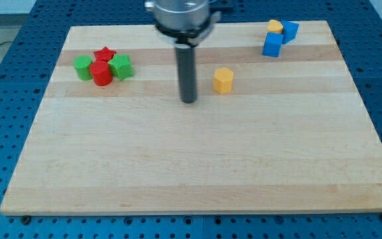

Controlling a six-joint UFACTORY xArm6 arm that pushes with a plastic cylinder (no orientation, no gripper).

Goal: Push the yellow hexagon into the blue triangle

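Note:
The yellow hexagon [223,79] stands on the wooden board, right of centre toward the view's top. My tip [189,101] rests on the board just to the left of it and slightly below, a small gap apart. At the view's top right sits a cluster of a blue block [272,45], a second blue block [290,30] and a small yellow block [274,26]. I cannot tell which blue one is the triangle.
At the view's top left a cluster holds a red star [105,54], a red cylinder [101,74], a green block [83,68] and another green block [121,67]. The wooden board [191,166] lies on a blue perforated table.

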